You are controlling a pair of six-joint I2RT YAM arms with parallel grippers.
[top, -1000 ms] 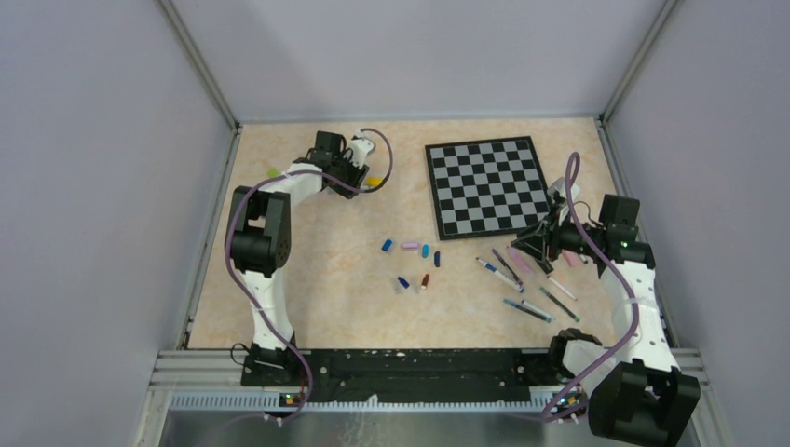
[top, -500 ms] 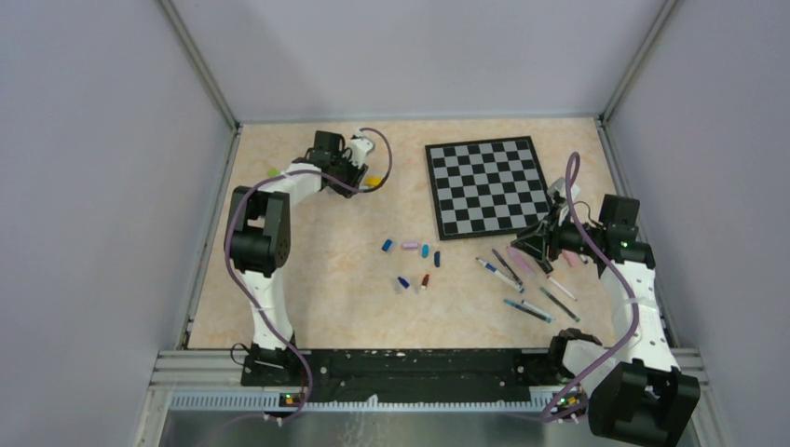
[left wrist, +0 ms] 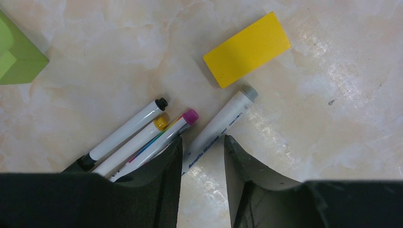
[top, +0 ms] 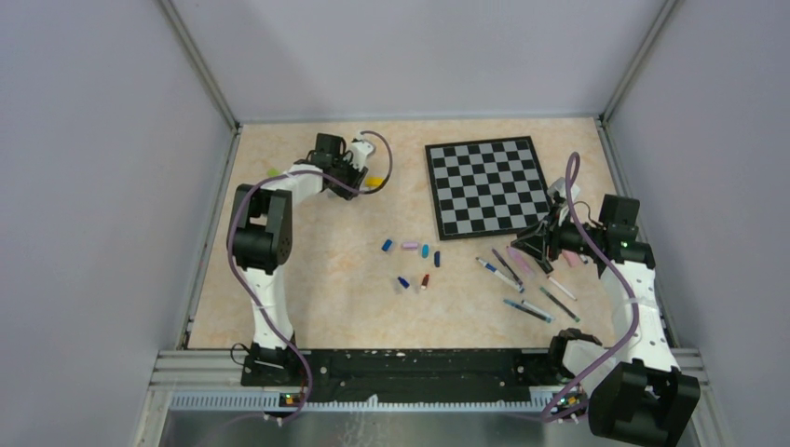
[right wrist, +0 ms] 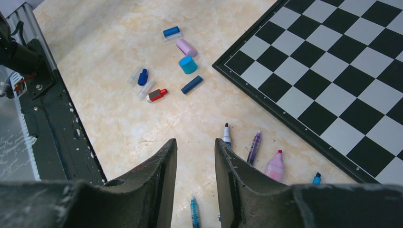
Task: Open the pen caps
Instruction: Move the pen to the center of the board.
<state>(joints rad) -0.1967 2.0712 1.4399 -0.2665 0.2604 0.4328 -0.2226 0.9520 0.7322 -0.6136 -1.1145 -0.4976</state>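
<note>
**Midway Through the Uncapping**

Found the left claw (left wrist: 203, 140) at the far left of the desk (top: 326, 279), spread around a grey-capped pen (left wrist: 216, 128), jaws either side of the barrel and not seen pinching it. Noted three more capped pens (left wrist: 128, 128) alongside, ends black, yellow and magenta, with a yellow block (left wrist: 247, 49) just beside the grey cap and a green block (left wrist: 19, 57) well apart. Found the right claw (right wrist: 195, 142) spread and empty at the right, hovering near uncapped pens (right wrist: 254, 146) lying by the near edge of the chessboard (right wrist: 332, 71). Counted about six loose pen caps (right wrist: 188, 64) mid-desk, well apart from both claws. Judged the job roughly half done: bare tips on the right-hand pens in view, at least four caps at the far left yet to come off.
</note>
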